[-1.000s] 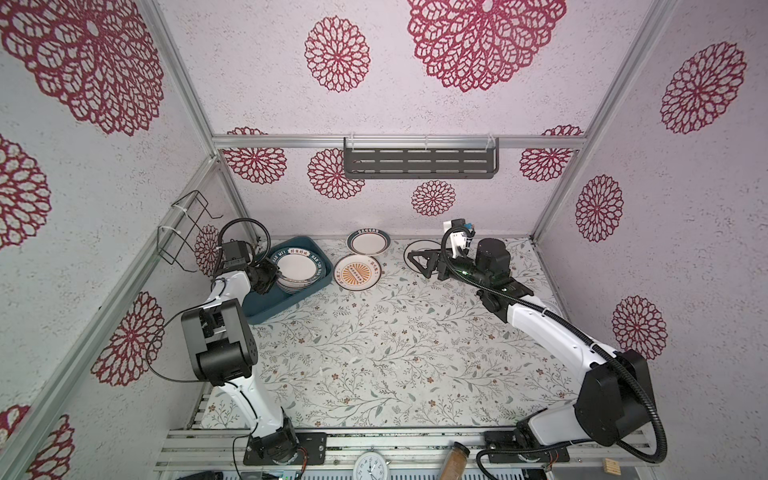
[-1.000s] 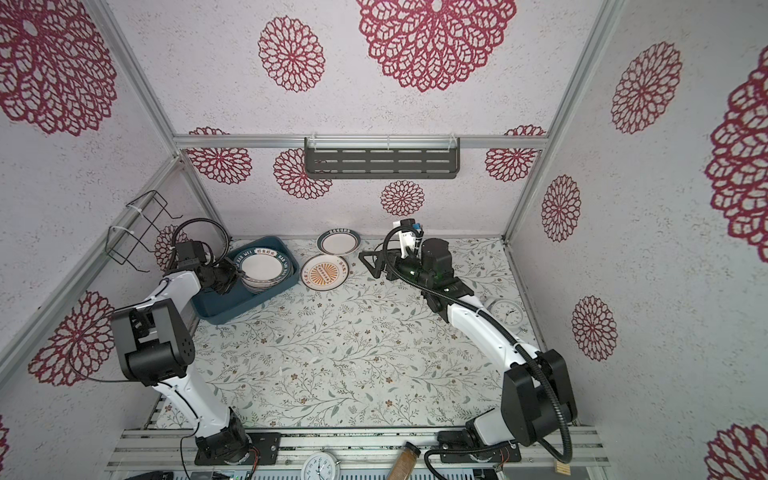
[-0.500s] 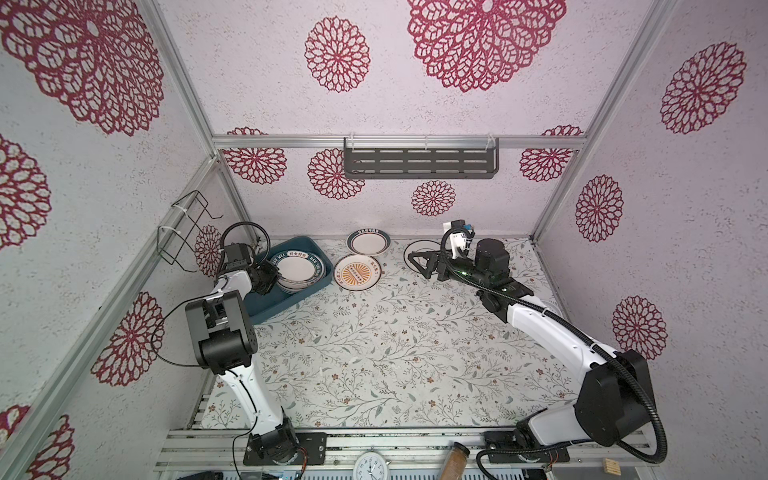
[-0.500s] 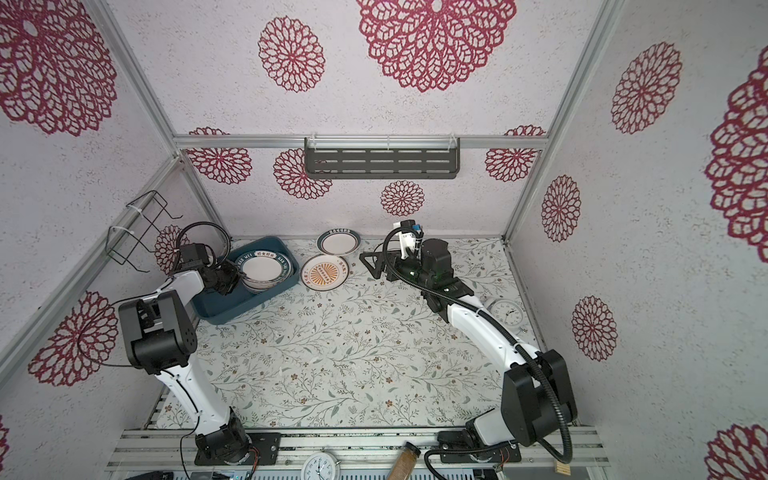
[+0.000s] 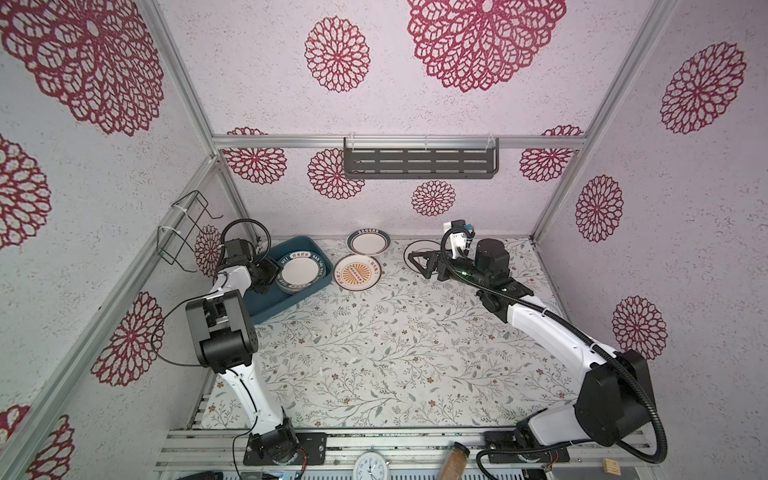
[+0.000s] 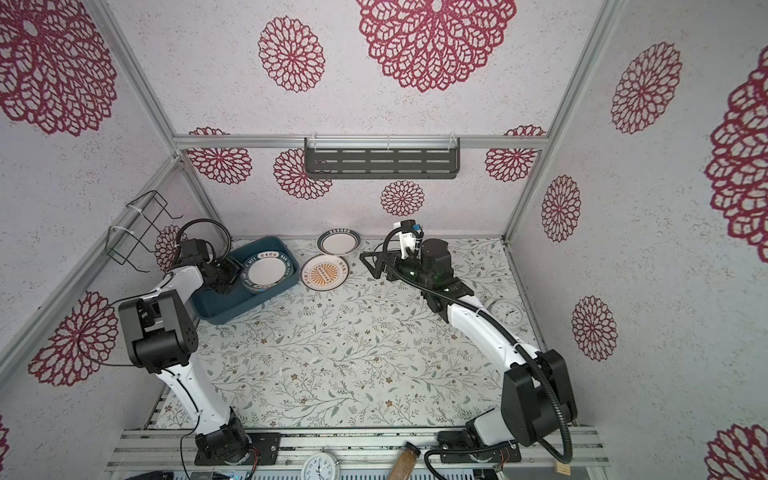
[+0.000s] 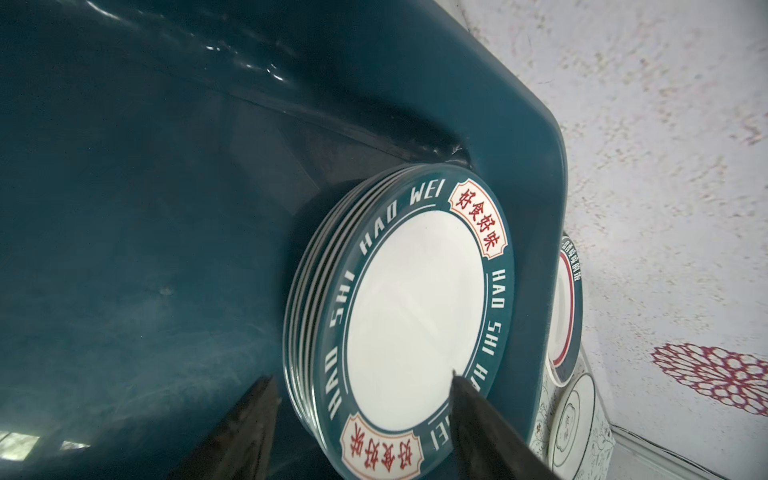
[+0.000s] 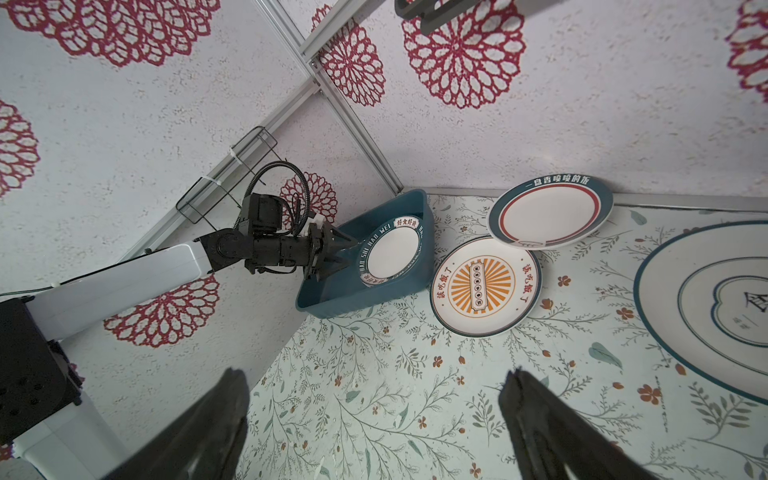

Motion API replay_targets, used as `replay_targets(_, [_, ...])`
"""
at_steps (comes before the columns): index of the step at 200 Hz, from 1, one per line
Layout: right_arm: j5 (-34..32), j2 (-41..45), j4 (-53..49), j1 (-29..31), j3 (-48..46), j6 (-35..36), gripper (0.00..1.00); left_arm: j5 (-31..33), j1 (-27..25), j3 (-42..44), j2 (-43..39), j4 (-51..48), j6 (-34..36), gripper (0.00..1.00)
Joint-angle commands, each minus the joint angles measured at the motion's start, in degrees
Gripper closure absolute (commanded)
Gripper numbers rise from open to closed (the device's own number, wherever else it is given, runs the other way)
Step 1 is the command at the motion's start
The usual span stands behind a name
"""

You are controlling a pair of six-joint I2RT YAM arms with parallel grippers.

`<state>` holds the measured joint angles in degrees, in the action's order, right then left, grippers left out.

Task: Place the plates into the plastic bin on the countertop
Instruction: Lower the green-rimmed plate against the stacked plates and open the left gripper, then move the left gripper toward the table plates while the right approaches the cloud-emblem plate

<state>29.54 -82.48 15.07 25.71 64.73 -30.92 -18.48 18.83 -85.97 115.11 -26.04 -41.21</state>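
The plastic bin (image 5: 266, 311) stands on the countertop (image 5: 395, 353) at the back left, and a stack of plates (image 5: 299, 271) with lettered teal rims leans inside it (image 7: 415, 307). My left gripper (image 7: 361, 386) is open, its fingers astride the near edge of that stack without touching it (image 5: 271, 273). An orange sunburst plate (image 5: 358, 272) lies just right of the bin. A teal-rimmed plate (image 5: 368, 242) rests partly on it by the back wall. My right gripper (image 8: 376, 374) is open and empty above the countertop (image 5: 417, 266), beside a thin-ringed plate (image 8: 685, 249).
A grey slotted shelf (image 5: 419, 164) hangs on the back wall and a wire rack (image 5: 187, 232) on the left wall. A small white clock (image 6: 508, 311) lies by the right arm. Another clock (image 5: 371, 465) and a brown bottle (image 5: 454, 457) sit on the front rail.
My left gripper has opened and let go of the top plate, which now rests on the stack in the bin. Its elbow has shifted. The right arm has not moved.
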Motion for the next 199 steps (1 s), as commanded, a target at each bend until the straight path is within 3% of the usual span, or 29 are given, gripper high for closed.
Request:
replay_targets(1, [-2.22, 1.57, 0.64, 0.17, 1.02, 1.38, 0.01, 0.99, -1.08, -1.39, -1.77, -1.64, 1.97, 0.3])
replay_targets(16, [-3.48, 1.38, 0.22, 0.18, 1.05, 1.01, 0.01, 1.31, -1.82, -1.82, -1.99, -2.24, 2.52, 0.28])
replay_targets(92, [-10.02, -3.61, -0.75, -0.91, 3.2, -3.21, 0.01, 8.31, -10.38, 0.23, -20.57, -3.49, 10.02, 0.0])
replay_targets(118, [-12.39, -6.61, -1.05, -1.73, 4.54, -6.13, 0.01, 8.74, -15.03, 5.97, -29.83, 0.0, 13.62, 0.03])
replay_targets(142, [-14.64, -10.16, -2.3, -2.81, 6.42, -8.4, 0.01, 4.07, -20.23, 9.8, -36.22, 1.94, 18.15, 0.03])
replay_targets(199, [-18.8, -19.65, -3.82, -7.76, 9.23, -17.17, 0.01, -5.52, -29.72, 13.51, -39.33, 2.54, 21.46, 0.03])
